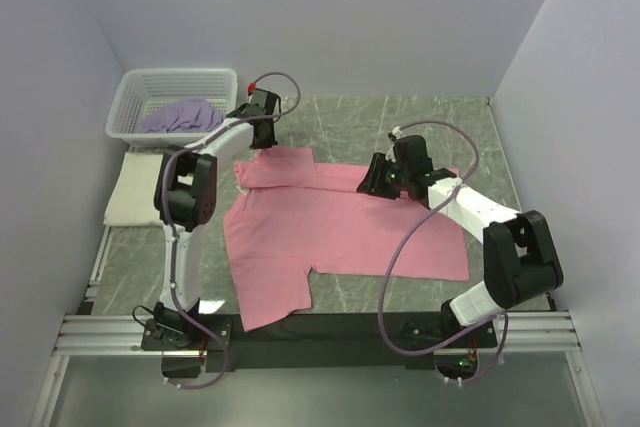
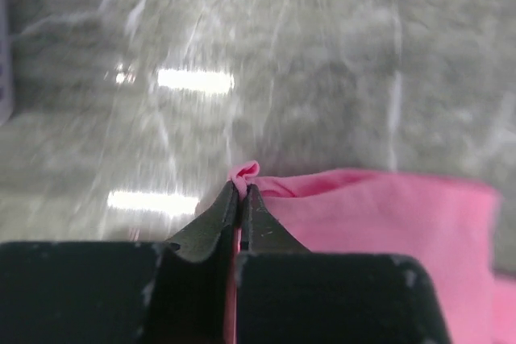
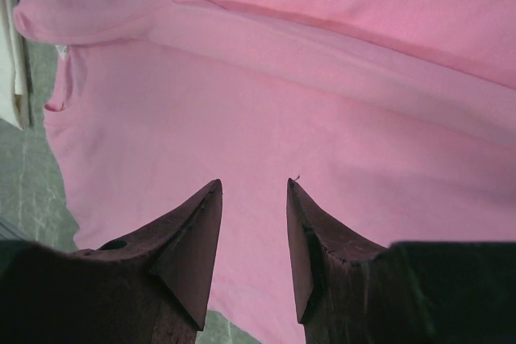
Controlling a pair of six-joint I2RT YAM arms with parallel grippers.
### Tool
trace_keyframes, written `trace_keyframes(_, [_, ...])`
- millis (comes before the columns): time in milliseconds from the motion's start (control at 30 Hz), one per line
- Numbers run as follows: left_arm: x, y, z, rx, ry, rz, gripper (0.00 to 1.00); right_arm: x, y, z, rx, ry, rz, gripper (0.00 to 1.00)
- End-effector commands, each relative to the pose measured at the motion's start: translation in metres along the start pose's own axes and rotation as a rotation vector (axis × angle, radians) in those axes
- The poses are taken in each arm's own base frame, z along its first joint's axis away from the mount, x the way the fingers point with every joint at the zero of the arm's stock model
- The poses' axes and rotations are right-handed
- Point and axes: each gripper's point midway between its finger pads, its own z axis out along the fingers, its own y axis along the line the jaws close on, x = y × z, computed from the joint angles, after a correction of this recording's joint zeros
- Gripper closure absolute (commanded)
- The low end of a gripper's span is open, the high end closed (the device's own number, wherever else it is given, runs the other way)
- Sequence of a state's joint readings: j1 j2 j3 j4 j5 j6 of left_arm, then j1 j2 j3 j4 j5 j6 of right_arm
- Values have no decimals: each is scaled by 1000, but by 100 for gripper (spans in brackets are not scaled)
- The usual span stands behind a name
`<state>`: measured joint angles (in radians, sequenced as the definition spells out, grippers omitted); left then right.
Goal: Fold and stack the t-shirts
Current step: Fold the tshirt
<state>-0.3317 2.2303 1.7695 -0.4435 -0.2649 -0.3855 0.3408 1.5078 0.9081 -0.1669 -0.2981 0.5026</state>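
Observation:
The pink t-shirt [image 1: 330, 232] lies spread on the table, its far edge partly folded over. My left gripper [image 1: 265, 144] is at the shirt's far left corner. In the left wrist view that gripper [image 2: 243, 187] is shut on a small pinch of the pink t-shirt's [image 2: 379, 215] edge, which pokes out past the tips. My right gripper [image 1: 368, 185] hovers over the shirt's far right part. In its own view the right gripper [image 3: 254, 185] is open, nothing between the fingers, pink cloth [image 3: 322, 102] below. A lavender t-shirt [image 1: 180, 117] lies crumpled in the basket. A folded cream t-shirt [image 1: 135, 187] lies at the left.
The white lattice basket [image 1: 180, 75] stands at the back left corner, against the left wall. Grey marbled table top [image 1: 430, 117] shows behind the pink shirt. Walls close in on the left, back and right.

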Motion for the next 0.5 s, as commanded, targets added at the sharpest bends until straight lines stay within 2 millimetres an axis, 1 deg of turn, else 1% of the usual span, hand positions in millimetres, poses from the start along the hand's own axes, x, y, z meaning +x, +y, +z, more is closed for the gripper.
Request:
trace_keyframes(0, [-41,-14,-74,89,-104,-58,96,-7,7,-14,-10,-50,-45,55])
trace_keyframes(33, [-31,-16,-78,108,-81,-55,95,-8,8,-17,-13,-57,-50,55])
trace_keyframes(67, [-33,-21,-92,128,-90,-69,95,-7,8,-19,-11,-58,-51,55])
trace_keyframes(100, [-29,-23,-97,139,-85,-71,95,-5,7,-21,-8,-57,-53,55])
trace_keyframes(133, [-18,-24,-100,143,-57,-65,95,-6,8,-25,-7,-67,-56,55])
trace_keyframes(167, [-15,-32,-112,176,-52,-68,94,-5,7,-27,-4,-69,-60,55])
trace_keyframes(200, [-9,-35,-115,188,-38,-65,94,-3,5,-30,3,-63,-64,55])
trace_keyframes(233, [3,-36,-118,193,-14,-59,94,-5,6,-34,1,-75,-70,55])
trace_keyframes(267, [8,-43,-129,212,-8,-60,94,-5,5,-36,10,-81,-73,55])
trace_keyframes(300, [14,-46,-134,222,3,-57,94,-1,2,-38,22,-74,-79,55])
trace_keyframes(333, [26,-46,-136,222,26,-53,94,-2,2,-43,23,-84,-84,55])
trace_keyframes(367, [32,-50,-146,232,36,-52,94,-1,1,-44,29,-89,-85,55])
trace_keyframes(433, [44,-50,-158,232,52,-60,93,2,-1,-49,33,-89,-94,55])
trace_keyframes(467, [52,-53,-162,237,61,-51,93,4,-2,-51,36,-86,-94,55])
